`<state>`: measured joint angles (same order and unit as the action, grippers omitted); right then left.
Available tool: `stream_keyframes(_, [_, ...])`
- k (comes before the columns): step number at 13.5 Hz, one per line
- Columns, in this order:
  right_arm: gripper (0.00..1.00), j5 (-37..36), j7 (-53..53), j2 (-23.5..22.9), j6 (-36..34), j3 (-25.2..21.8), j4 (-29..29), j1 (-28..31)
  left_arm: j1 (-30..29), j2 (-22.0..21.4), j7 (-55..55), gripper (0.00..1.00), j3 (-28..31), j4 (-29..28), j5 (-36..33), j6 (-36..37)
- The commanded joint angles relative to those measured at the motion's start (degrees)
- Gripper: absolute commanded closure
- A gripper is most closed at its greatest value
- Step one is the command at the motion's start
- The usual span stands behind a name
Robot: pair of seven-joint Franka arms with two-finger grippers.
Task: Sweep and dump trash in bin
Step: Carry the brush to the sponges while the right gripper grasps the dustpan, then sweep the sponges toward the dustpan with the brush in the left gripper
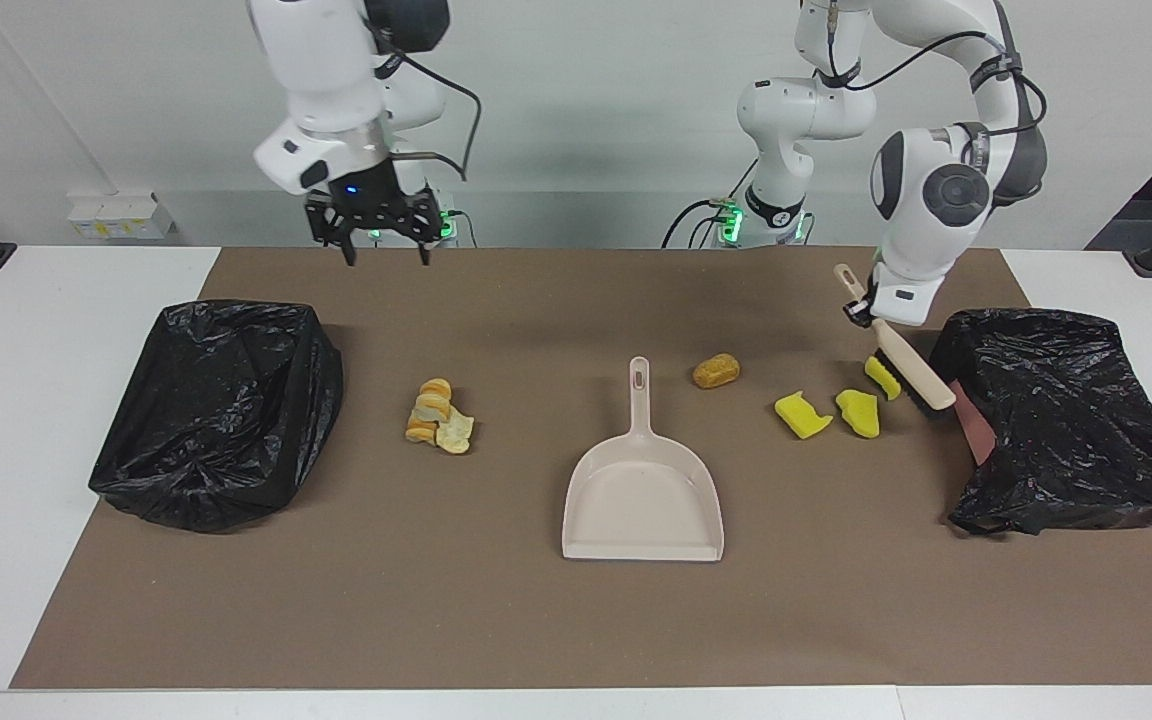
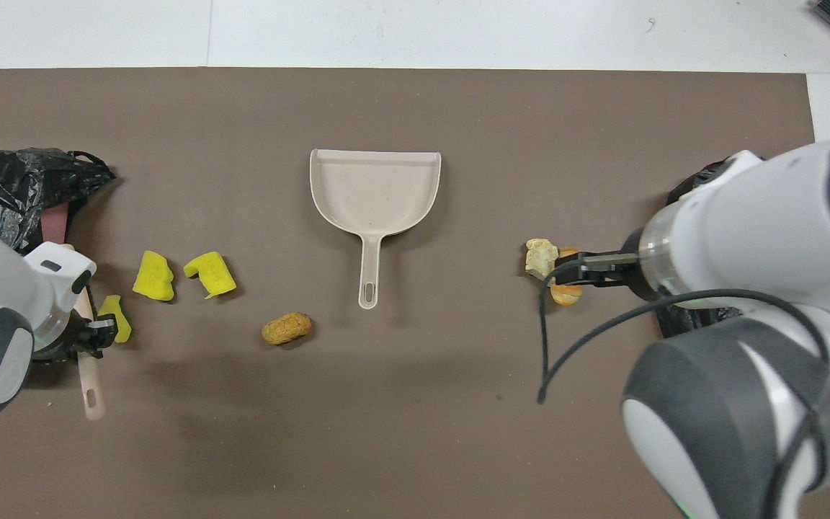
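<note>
My left gripper is shut on the handle of the beige brush, which slants down. Its dark bristles sit between a yellow sponge chunk and the black-bagged bin at the left arm's end. Two more sponge chunks lie beside it toward the dustpan. A golden-brown lump rests by the handle of the beige dustpan. Pale bread pieces lie toward the right arm's end. My right gripper hangs open and empty, high over the bread pieces.
A second black-bagged bin stands at the right arm's end of the brown mat. From overhead, the right arm covers much of this bin and part of the bread pieces. Bare white table borders the mat.
</note>
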<state>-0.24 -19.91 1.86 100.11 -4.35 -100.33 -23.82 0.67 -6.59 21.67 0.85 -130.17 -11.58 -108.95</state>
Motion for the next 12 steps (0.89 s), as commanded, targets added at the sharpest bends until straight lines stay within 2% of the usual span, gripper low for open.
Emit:
stream_keyframes(1, [0.0,1.9,-3.2,-4.8,5.3,-0.1,0.2,-2.0,-3.5,-4.9,-4.7,1.0,-0.8,-8.3,-1.0,-6.3])
stream_keyframes(4, [0.0,2.3,-13.8,-10.5,11.8,-0.1,0.8,-7.8,-3.5,-4.5,-5.9,1.0,-0.9,-12.4,-1.0,-11.5])
stream_keyframes(7, [0.0,6.5,-19.4,-14.1,17.3,1.5,0.8,-8.7,-2.1,-3.2,-9.5,1.0,-1.1,-12.0,-0.1,-13.6])
stream_keyframes(8, [0.0,7.1,-19.9,-15.1,19.0,1.6,0.8,-9.3,-1.6,-2.7,-12.9,1.0,-1.1,-11.7,1.4,-14.2])
stream_keyframes(10, [0.0,7.3,-20.6,-17.3,23.6,1.6,1.0,-11.9,-1.4,-1.2,-20.8,1.0,-1.1,-10.2,9.0,-15.9])
stream_keyframes(12, [0.0,6.3,-20.5,-21.1,25.7,1.6,2.6,-13.4,-1.1,0.3,-22.6,1.0,-1.3,-9.1,10.4,-16.1])
